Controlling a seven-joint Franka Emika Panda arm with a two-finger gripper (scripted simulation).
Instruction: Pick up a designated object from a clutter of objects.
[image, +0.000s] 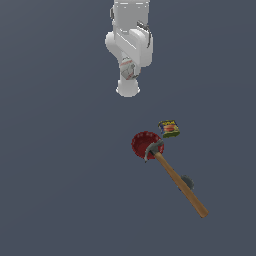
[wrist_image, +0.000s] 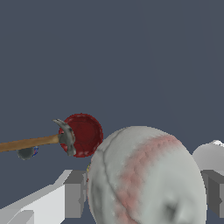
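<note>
1. Wrist view puts the baseball (wrist_image: 146, 177) right in front of the lens, white with faint red stitching, sitting between the two fingers (wrist_image: 72, 194) of the end effector (wrist_image: 144, 192), one pad on each side of it.
2. The end effector is pinching the baseball; the pads sit against the ball's sides, though the exact contact spots are hidden by its curve.
3. In the exterior view the baseball (image: 128, 70) shows only as a small stitched patch under the white arm (image: 129, 42), well apart from the rest of the clutter and raised off the desk (image: 50, 175).
4. The red bowl (image: 145, 145) serves as the landmark: it rests on the desk, open side up, well away from the baseball.
5. The hammer (image: 175, 177) lies with its grey head over the red bowl's rim, and its wooden handle runs away from the bowl, on the side away from the arm.
6. The colourful box (image: 169, 128) lies just beside the red bowl, on the exterior view's right of it, slightly nearer the arm.
7. A tiny grey item (image: 188, 182) sits against the hammer handle, about halfway along it from the red bowl.
</note>
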